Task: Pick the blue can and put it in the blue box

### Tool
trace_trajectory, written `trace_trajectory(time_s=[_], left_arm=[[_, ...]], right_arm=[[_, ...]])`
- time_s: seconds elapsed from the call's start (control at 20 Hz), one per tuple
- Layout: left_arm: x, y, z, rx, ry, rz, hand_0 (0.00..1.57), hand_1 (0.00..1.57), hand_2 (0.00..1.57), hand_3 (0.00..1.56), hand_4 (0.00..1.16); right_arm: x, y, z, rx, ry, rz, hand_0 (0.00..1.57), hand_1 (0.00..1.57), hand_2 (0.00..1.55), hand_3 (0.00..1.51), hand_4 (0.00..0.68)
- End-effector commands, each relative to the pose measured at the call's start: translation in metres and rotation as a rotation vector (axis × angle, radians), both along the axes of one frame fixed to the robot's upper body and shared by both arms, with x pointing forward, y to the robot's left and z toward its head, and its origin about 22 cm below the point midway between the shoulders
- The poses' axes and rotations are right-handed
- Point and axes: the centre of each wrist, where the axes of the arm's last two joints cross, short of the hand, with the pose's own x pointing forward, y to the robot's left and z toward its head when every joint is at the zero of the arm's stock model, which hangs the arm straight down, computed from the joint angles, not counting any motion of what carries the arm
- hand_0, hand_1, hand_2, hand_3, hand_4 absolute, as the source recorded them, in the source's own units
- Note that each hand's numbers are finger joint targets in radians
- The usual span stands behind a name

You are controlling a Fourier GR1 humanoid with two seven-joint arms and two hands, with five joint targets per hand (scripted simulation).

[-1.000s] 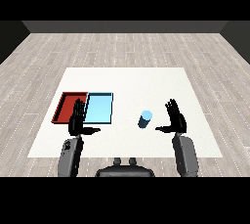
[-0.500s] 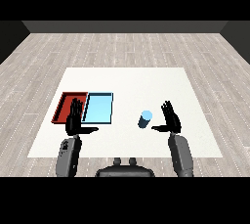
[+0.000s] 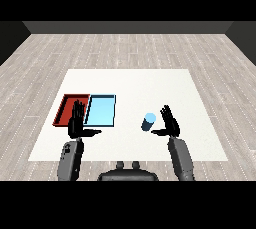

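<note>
The right robot hand (image 3: 170,123) is raised over the white surface (image 3: 130,80) with its fingers straight and spread wide and its thumb stretched out toward the blue can (image 3: 148,122), holding nothing. The can stands upright on the surface just to the left of that hand, close to the thumb tip but not enclosed by the hand. The right forearm (image 3: 181,159) rises from the lower right edge of the view and leans slightly inward. On the other side, the left robot hand (image 3: 77,123) is likewise spread wide and empty, fingers pointing up, thumb out to the right, its fingers overlapping the near edge of the red tray (image 3: 66,107). The light blue tray (image 3: 101,110) lies flat right beside the red one, well apart from the can, to its left.
</note>
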Motion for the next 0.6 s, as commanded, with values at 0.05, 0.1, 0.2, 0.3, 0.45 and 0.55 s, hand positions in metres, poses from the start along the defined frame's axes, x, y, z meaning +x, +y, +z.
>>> trace_trajectory(time_s=[0.05, 0.1, 0.2, 0.3, 0.45, 0.55], left_arm=[[-0.020, -0.004, 0.001, 0.014, -0.009, 0.016, 0.00, 0.00, 0.00, 0.00, 0.00], [-0.009, 0.006, -0.010, 0.002, 0.005, 0.003, 0.00, 0.00, 0.00, 0.00, 0.00], [-0.009, 0.011, -0.006, 0.024, -0.009, -0.003, 0.00, 0.00, 0.00, 0.00, 0.00], [-0.004, 0.002, 0.008, -0.003, -0.013, 0.007, 0.00, 0.00, 0.00, 0.00, 0.00], [-0.002, 0.012, -0.023, -0.001, 0.006, 0.011, 0.00, 0.00, 0.00, 0.00, 0.00], [-0.001, -0.011, -0.003, 0.002, 0.006, -0.012, 0.00, 0.00, 0.00, 0.00, 0.00]], right_arm=[[0.000, -0.002, -0.026, 0.005, 0.016, 0.025, 0.00, 0.00, 0.00, 0.00, 0.000], [-0.004, 0.028, -0.003, 0.002, 0.018, 0.021, 0.00, 0.00, 0.00, 0.00, 0.000], [-0.004, -0.002, -0.008, 0.011, 0.015, 0.014, 0.00, 0.00, 0.00, 0.00, 0.000], [0.027, 0.011, -0.019, 0.009, 0.013, 0.038, 0.00, 0.00, 0.00, 0.00, 0.000], [0.011, 0.036, -0.020, 0.036, 0.015, 0.029, 0.00, 0.00, 0.00, 0.00, 0.000], [0.016, 0.025, -0.005, 0.038, 0.025, 0.033, 0.00, 0.00, 0.00, 0.00, 0.000]])
